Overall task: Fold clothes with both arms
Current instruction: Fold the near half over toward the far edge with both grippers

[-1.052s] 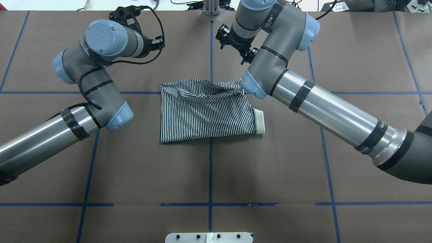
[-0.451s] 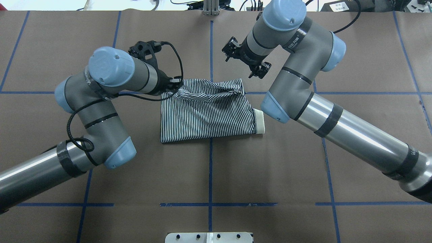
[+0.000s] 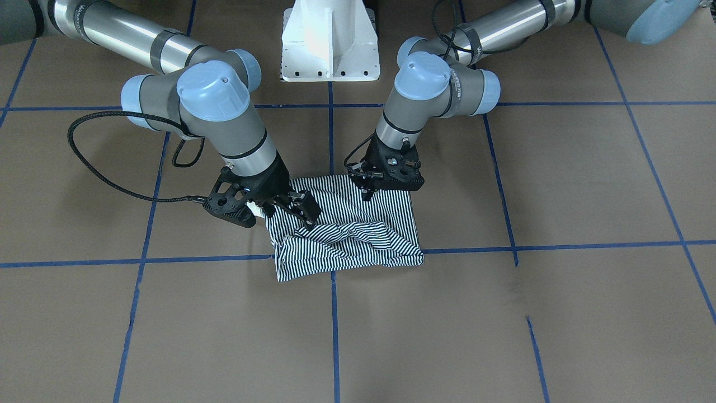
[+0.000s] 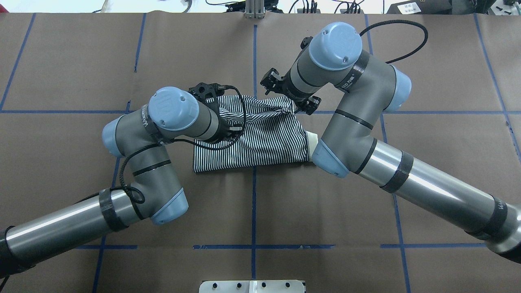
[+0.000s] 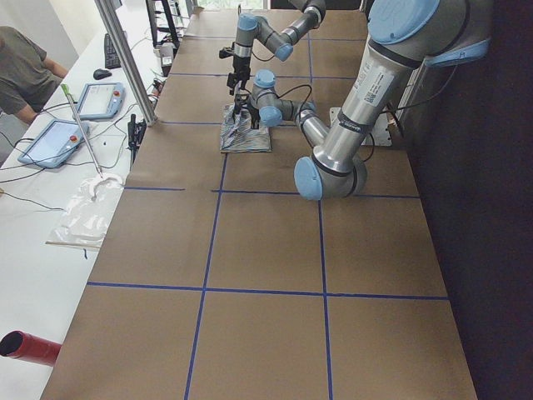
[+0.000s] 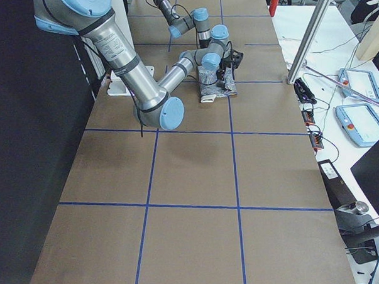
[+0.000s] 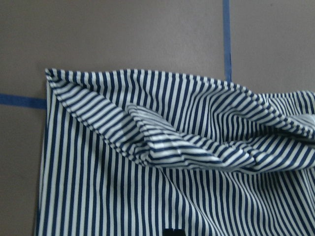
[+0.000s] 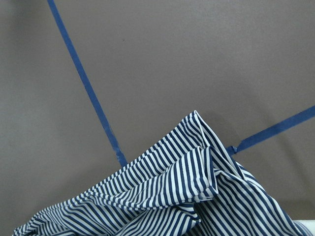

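Observation:
The striped polo shirt [image 4: 264,138] lies folded into a rough rectangle in the middle of the table. Its far edge is bunched into a loose ridge [image 3: 347,235], and the cream collar [image 4: 312,140] sticks out on the right. My left gripper [image 3: 389,182] points down, shut, over the middle of the shirt's left part, which fills the left wrist view [image 7: 147,147]. My right gripper [image 3: 277,215] is open and tilted over the shirt's far right corner [image 8: 197,128]. Neither gripper holds cloth.
Brown table paper with a grid of blue tape lines [image 4: 254,203]. The white pedestal base [image 3: 330,39] stands at the robot's side. An operators' bench with tablets [image 5: 71,125] and a seated person [image 5: 25,67] runs along the far edge.
Both arms have swung in toward the shirt. The left gripper came from the far left to over the shirt; the right gripper came to its far right corner. The shirt has not moved.

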`<state>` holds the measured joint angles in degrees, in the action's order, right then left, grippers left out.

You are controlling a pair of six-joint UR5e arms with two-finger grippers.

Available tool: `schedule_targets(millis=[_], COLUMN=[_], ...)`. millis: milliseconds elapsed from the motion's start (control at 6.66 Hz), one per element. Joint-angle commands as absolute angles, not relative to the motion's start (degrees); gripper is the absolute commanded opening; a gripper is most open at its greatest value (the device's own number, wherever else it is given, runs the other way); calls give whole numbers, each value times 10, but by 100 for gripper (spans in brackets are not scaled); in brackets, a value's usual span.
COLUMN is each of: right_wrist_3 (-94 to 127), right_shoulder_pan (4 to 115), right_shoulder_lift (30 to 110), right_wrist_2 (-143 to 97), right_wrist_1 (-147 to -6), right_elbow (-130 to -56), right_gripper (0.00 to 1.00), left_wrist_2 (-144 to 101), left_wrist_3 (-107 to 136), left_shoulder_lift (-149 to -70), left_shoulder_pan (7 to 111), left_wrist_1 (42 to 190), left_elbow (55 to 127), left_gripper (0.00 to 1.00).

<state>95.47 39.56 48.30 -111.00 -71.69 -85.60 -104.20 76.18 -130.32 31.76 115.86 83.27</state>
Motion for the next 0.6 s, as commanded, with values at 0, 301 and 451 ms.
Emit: schedule_targets(millis=[0, 301, 451], right_wrist_3=[955, 955, 956], right_shoulder_pan=[391, 387, 375], right_shoulder_lift=[490, 504, 507], right_wrist_2=[-1107, -1107, -1102], right_wrist_1=[-717, -717, -717], right_elbow=[-860, -874, -875], right_gripper=[100, 100, 100], left_wrist_2=[-1032, -1033, -1037], left_wrist_3=[724, 676, 652], left_shoulder_lift=[-1389, -1414, -1415], left_shoulder_pan=[357, 427, 457], left_wrist_1=[1169, 1252, 1253], left_elbow=[700, 600, 599], left_gripper=[0, 0, 0])
